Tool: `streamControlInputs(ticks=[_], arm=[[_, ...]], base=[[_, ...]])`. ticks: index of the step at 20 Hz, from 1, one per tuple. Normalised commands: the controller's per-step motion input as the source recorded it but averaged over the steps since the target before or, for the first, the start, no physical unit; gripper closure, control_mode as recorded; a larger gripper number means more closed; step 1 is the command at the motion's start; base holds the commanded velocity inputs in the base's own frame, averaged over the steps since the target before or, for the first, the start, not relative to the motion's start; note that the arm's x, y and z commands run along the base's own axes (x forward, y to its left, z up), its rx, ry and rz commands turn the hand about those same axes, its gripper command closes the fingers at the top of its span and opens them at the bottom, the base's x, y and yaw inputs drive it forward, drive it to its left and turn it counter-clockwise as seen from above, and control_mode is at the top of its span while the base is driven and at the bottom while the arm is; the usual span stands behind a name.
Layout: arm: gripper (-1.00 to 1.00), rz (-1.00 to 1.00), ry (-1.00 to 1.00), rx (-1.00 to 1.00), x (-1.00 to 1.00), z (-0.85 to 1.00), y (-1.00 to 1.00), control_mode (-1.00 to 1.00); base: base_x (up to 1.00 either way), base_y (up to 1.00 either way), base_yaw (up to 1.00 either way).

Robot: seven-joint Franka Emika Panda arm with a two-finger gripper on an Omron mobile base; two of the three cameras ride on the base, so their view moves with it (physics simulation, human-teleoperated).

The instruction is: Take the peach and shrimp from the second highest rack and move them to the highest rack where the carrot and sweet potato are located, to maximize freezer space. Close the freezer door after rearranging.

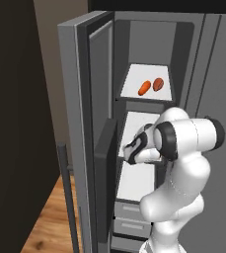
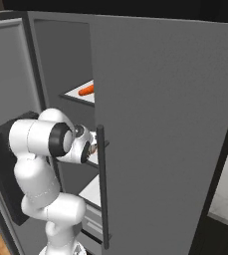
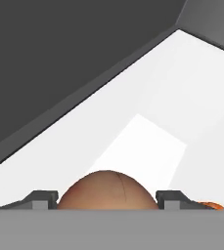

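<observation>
Grey freezer walls enclosed three white racks behind the open door. On the top rack lay the carrot and the sweet potato, close together near the middle, with bare shelf on either side, probably enough room for two more items. The arm reached into the second rack, and its gripper sat low over the white surface there. In the hand view the peach filled the gap between the two fingertips, which stood on either side of it; the jaws were spread about as wide as the fruit, but whether the pads pressed on it or merely bracketed it could not be told. An orange sliver at the lower right edge of that view, just beside the right fingertip, was probably the shrimp, too little of it showing to be sure. Judging by this, the peach was the first item being taken, and the door remained to be closed.
</observation>
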Motion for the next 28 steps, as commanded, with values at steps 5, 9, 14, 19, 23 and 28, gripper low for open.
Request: streamControlInputs(ticks=[5, 9, 14, 19, 23, 28], arm=[[1.00, 0.00, -0.02, 0.00, -0.35, 0.81, 0.00, -1.00], [1.00, 0.00, 0.02, 0.00, -0.09, 0.95, 0.00, -1.00], [1.00, 0.00, 0.06, 0.00, -0.13, 0.73, 0.01, -1.00], [1.00, 0.00, 0.01, 0.00, -0.52, 0.33, 0.00, -1.00], [1.00, 0.00, 0.00, 0.00, -0.65, 0.39, 0.00, -1.00], [1.00, 0.00, 0.00, 0.00, -0.43, 0.69, 0.00, -1.00]], base=[[0.00, 0.00, 0.00], [0.00, 0.00, 0.00], [0.00, 0.00, 0.00], [0.00, 0.00, 0.00], [0.00, 0.00, 0.00], [0.00, 0.00, 0.00]])
